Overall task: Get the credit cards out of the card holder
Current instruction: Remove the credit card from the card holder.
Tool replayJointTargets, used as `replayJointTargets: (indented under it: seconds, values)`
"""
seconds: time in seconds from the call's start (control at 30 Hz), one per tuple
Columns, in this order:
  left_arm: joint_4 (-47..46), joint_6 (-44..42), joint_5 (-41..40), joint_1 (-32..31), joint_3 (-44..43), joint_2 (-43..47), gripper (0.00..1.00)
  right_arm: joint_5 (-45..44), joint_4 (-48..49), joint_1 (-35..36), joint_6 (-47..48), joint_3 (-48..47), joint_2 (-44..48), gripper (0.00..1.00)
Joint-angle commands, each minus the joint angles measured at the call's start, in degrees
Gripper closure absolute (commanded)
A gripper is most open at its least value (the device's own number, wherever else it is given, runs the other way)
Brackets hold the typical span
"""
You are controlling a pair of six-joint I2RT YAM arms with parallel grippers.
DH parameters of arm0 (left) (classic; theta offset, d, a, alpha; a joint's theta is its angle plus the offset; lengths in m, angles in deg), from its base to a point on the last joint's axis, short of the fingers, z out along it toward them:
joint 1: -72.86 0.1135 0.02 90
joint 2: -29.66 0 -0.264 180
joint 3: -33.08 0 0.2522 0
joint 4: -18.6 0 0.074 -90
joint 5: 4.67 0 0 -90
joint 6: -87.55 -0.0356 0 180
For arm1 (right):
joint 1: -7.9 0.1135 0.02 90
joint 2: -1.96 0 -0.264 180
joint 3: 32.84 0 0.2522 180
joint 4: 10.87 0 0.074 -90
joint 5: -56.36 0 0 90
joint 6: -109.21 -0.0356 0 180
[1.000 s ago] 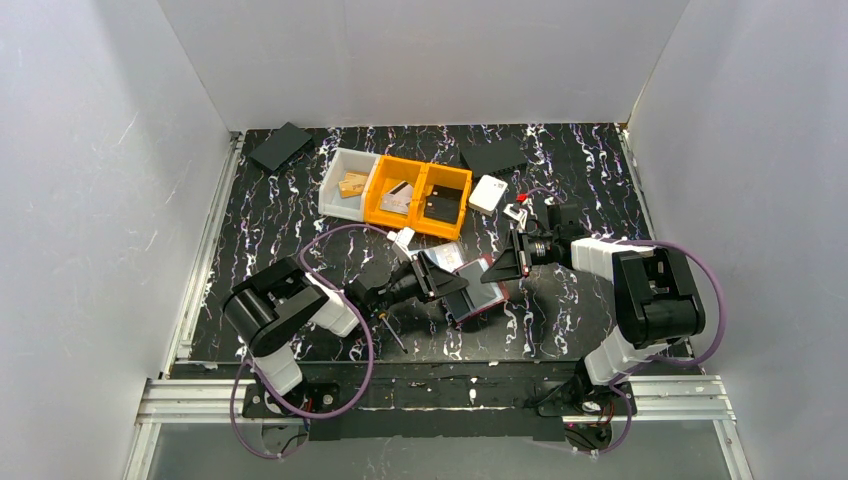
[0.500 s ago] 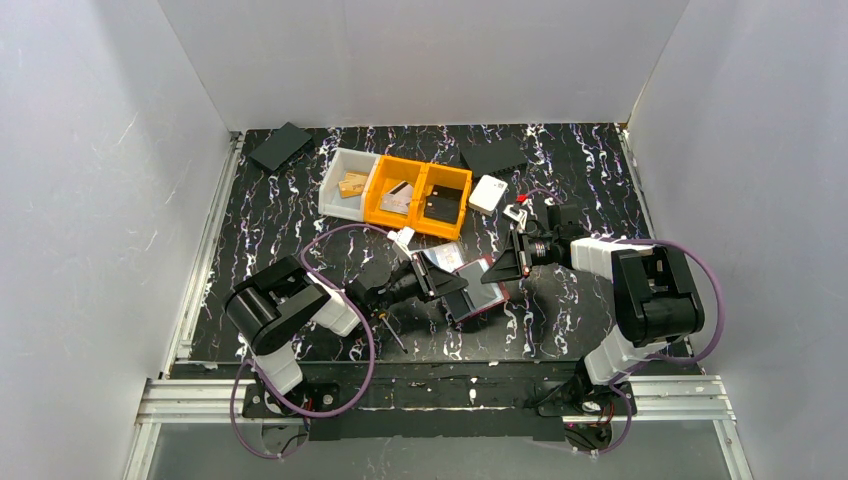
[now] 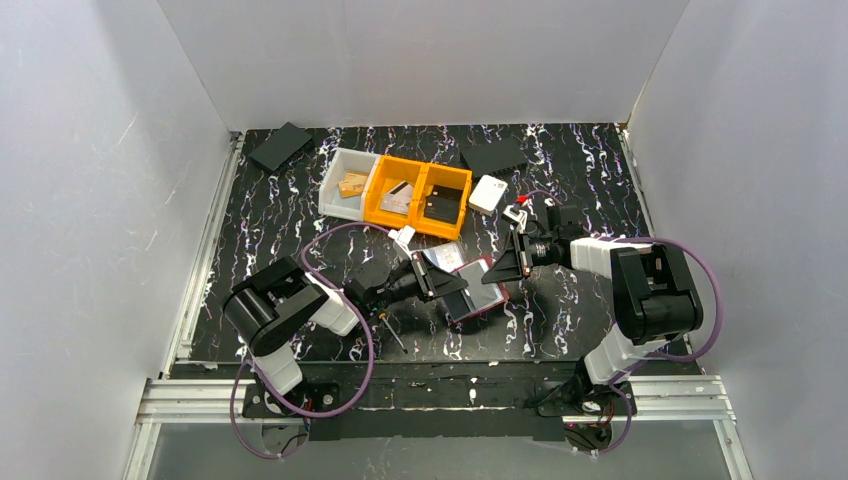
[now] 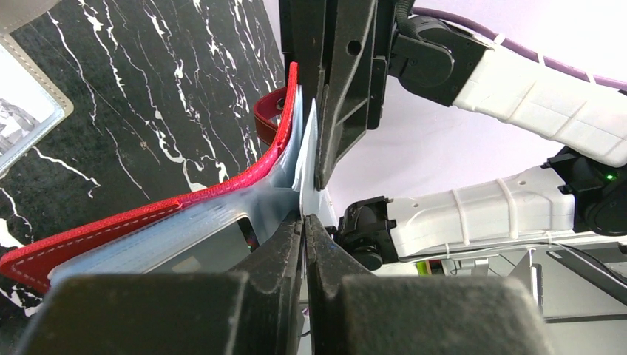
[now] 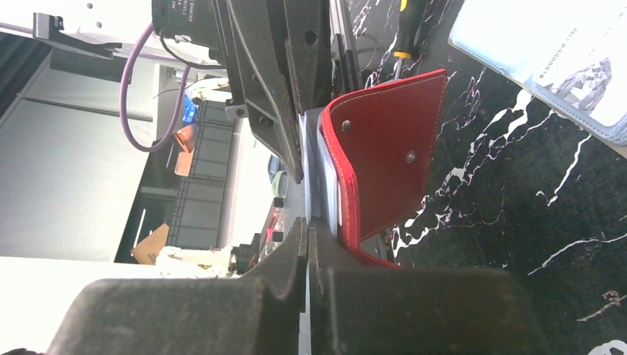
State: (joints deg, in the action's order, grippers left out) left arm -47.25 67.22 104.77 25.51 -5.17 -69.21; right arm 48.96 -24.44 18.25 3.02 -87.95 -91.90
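**Extraction step, two-arm pinch.** The red card holder [image 3: 482, 293] lies open on the marbled table [image 3: 280, 230] at the centre of the overhead view, between the two arms. The right gripper [image 5: 307, 233] enters from the right of that view. Its jaws are closed flat on a pale inner leaf of the holder, just beside the red cover, and it appears to serve as the anchor. The left gripper [image 4: 304, 222] enters from the left, with its jaws pressed together on a thin pale sheet [image 4: 305, 166] rising from the holder's open edge. Whether this sheet is a card or a plastic pocket cannot be told. The two sets of fingertips face each other at close quarters. One clear plastic sleeve with a printed insert lies loose on the table, at the upper right of the right wrist view.

Judged step: a card is gripped but not yet withdrawn. The next move likely calls for a straight pull by the left arm, away from the right and along the pocket, while the right holds firm. A skewed pull could drag the holder or bend the card.
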Motion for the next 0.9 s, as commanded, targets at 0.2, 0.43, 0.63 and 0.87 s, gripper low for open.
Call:
replayJointTargets:
  seconds: [0.2,0.43,0.63,0.87]
  values:
    - [-3.4,-1.0,1.3,0.3,-0.7,3.9,1.0,2.2,0.6,-0.3,-0.1,-0.8,-1.9,0.99]
    - [-3.4,-1.2,2.4,0.9,0.4,5.3,1.0,2.3,0.7,-0.7,-0.3,-0.8,-2.5,0.99]
    - [-3.4,-0.9,3.7,1.5,1.5,5.6,1.0,2.3,0.7,-0.9,-0.3,-0.8,-2.6,0.99]
    - [-3.6,-0.8,4.6,2.2,2.0,6.3,1.0,2.3,0.7,-1.0,-0.2,-0.8,-2.9,0.99]
